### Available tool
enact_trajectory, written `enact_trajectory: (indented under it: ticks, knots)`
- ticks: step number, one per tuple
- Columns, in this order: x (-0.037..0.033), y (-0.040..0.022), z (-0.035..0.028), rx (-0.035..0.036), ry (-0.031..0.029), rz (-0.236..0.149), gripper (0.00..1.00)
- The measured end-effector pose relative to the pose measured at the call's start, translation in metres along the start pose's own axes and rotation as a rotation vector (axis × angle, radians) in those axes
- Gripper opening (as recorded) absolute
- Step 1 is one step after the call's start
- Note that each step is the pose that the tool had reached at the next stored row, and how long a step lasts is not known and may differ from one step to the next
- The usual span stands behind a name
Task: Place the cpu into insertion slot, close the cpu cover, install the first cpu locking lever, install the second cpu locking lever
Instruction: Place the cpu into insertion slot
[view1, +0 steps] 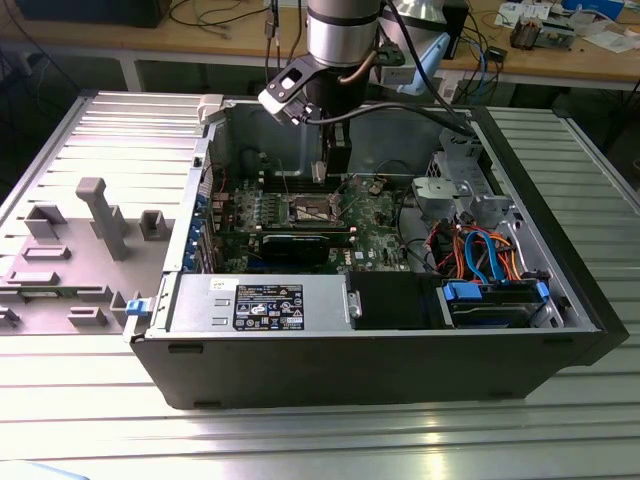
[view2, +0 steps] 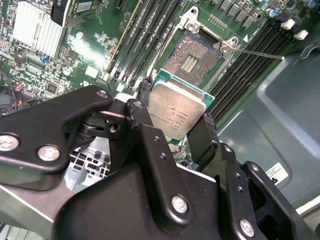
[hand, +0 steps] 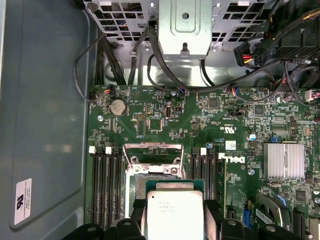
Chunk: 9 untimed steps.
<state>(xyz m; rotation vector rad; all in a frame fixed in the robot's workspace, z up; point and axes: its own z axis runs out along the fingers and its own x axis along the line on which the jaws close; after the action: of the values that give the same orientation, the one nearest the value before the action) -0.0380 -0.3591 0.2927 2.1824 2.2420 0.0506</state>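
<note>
Plainly, in the exterior view the small square metal-framed insertion slot (view1: 310, 210) with its golden-brown centre lay open inside the case. The black gripper (view1: 333, 172) hung just above it, a little toward the exterior view's right. In the second wrist view the jaws were clamped on opposite edges of the flat, silvery, green-rimmed cpu (view2: 176, 107), held over the near side of the slot and not yet seated. In the first wrist view the thin silvery cpu cover (hand: 152, 146) stood raised.

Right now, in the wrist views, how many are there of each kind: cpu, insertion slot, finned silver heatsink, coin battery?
cpu: 1, held in the pincer
insertion slot: 1, uncovered
finned silver heatsink: 1
coin battery: 1
Total: 4
</note>
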Motion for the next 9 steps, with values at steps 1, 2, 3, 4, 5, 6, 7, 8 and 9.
enact_trajectory:
  ticks: [1, 2, 3, 4, 5, 6, 7, 8, 9]
  knots:
    - [0.0000, 0.0000, 0.0002, -0.0001, 0.0000, 0.000, 0.55]
    - [0.0000, 0.0000, 0.0003, 0.0000, 0.0000, 0.000, 0.55]
    - [0.0000, 0.0000, 0.0004, 0.0000, 0.0000, 0.000, 0.55]
    - [0.0000, -0.0003, 0.0033, -0.0001, -0.0001, 0.000, 0.55]
    - [0.0007, -0.0003, 0.0054, 0.0000, 0.0000, 0.000, 0.55]
    - [0.0007, -0.0003, 0.0055, 0.0000, 0.0000, 0.000, 0.55]
    - [0.0008, -0.0004, 0.0056, 0.0000, 0.0000, 0.000, 0.55]
    - [0.0009, -0.0003, 0.0058, 0.0000, 0.0001, 0.000, 0.55]
    - [0.0010, -0.0004, 0.0060, -0.0001, 0.0001, 0.000, 0.55]
